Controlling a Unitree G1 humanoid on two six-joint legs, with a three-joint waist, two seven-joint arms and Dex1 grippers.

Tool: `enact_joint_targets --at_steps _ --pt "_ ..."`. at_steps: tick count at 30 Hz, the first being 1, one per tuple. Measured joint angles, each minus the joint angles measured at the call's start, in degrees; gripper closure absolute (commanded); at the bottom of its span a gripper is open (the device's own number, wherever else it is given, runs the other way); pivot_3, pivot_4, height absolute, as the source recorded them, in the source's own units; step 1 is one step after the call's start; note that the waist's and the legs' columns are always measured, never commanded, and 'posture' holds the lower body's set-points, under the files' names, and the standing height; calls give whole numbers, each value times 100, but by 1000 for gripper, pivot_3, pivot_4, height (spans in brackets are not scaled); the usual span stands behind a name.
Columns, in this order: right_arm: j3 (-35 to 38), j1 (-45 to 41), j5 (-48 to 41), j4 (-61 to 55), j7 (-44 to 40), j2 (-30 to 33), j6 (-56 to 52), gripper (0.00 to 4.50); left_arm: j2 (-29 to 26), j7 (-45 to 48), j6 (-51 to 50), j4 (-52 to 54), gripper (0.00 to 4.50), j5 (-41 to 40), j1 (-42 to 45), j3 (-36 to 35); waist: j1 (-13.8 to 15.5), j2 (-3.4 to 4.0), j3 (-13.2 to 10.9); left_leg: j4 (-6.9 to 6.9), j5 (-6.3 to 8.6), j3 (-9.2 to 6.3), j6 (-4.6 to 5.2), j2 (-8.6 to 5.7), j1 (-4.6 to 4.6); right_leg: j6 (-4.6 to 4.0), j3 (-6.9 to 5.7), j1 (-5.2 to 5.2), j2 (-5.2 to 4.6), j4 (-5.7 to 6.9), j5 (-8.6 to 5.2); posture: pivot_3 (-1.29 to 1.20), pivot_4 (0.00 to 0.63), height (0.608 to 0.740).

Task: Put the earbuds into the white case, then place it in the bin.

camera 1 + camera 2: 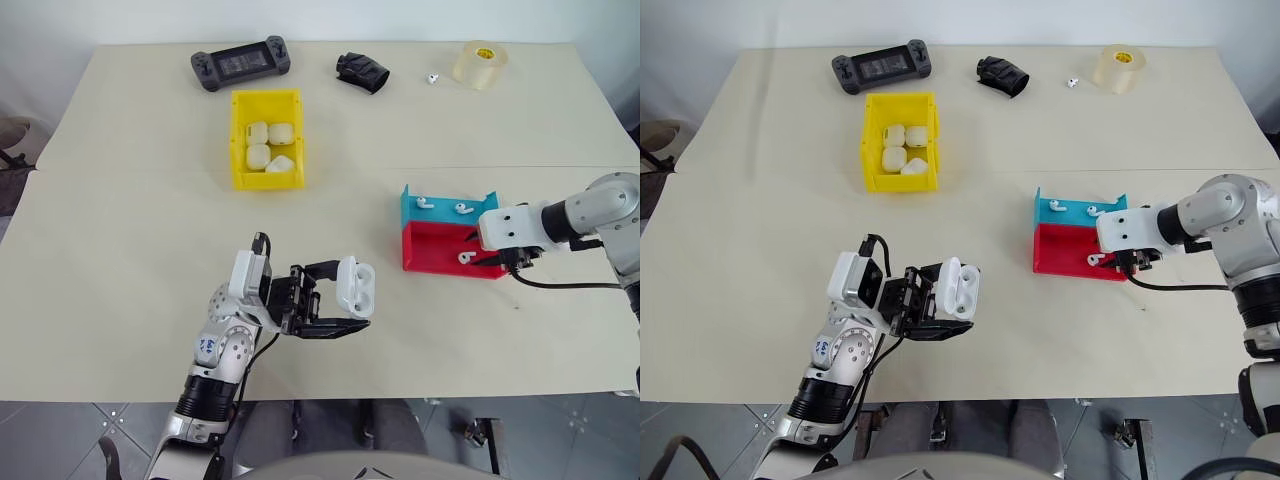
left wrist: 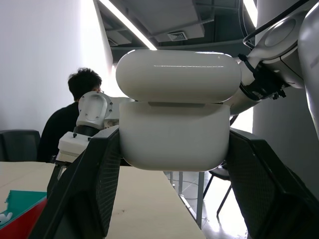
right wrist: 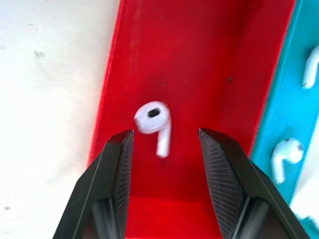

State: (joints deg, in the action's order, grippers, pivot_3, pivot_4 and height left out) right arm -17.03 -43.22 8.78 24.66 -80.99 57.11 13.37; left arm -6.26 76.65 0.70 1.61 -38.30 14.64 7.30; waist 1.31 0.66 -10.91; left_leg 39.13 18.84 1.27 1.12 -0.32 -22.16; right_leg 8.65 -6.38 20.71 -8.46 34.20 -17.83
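Earbuds: one [image 3: 155,124] lies on the red tray [image 1: 440,250] floor near the surface's right edge, directly below and between the right end effector's [image 3: 167,144] parted, empty fingers, stem pointing back toward the wrist. Left end effector [image 1: 335,305] clamps the white case [image 1: 354,287], lid ajar, near the front edge.

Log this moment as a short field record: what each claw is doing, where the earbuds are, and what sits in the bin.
left claw: shut on the white case, lid open
right claw: open above one earbud in the red tray
blue tray: two earbuds
yellow bin: four white cases
table's far edge: game controller, tape roll
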Motion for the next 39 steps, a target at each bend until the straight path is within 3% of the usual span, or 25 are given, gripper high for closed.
enact_joint_targets --at_steps 17,20,23,35,39 --pt "-61 -111 96 307 -333 -143 543 2372 -12 -287 -31 219 1724 0 5 4 -2 0 0 0 0 0 0 0 1 0 0 0 0 1 0 0 150 740" --pt "-61 -140 97 391 -348 -165 561 2979 -20 -324 -40 220 1724 0 6 3 2 0 0 0 0 0 0 0 1 0 0 -1 0 1 0 0 150 740" --pt "-61 -143 95 440 -360 -185 580 3946 -22 -346 -55 223 1724 0 6 5 0 0 0 0 0 0 0 0 1 0 0 -1 0 1 0 0 150 740" --pt "-59 -157 89 494 -353 -186 627 3946 -24 -393 -78 248 1724 -1 6 15 1 0 0 1 0 0 0 0 1 0 0 -2 0 1 0 0 150 740" --pt "83 -88 -198 326 -327 -270 173 3946 -29 -390 -78 248 1724 0 7 26 -1 0 0 0 0 0 0 1 1 0 0 0 0 1 0 0 150 740"
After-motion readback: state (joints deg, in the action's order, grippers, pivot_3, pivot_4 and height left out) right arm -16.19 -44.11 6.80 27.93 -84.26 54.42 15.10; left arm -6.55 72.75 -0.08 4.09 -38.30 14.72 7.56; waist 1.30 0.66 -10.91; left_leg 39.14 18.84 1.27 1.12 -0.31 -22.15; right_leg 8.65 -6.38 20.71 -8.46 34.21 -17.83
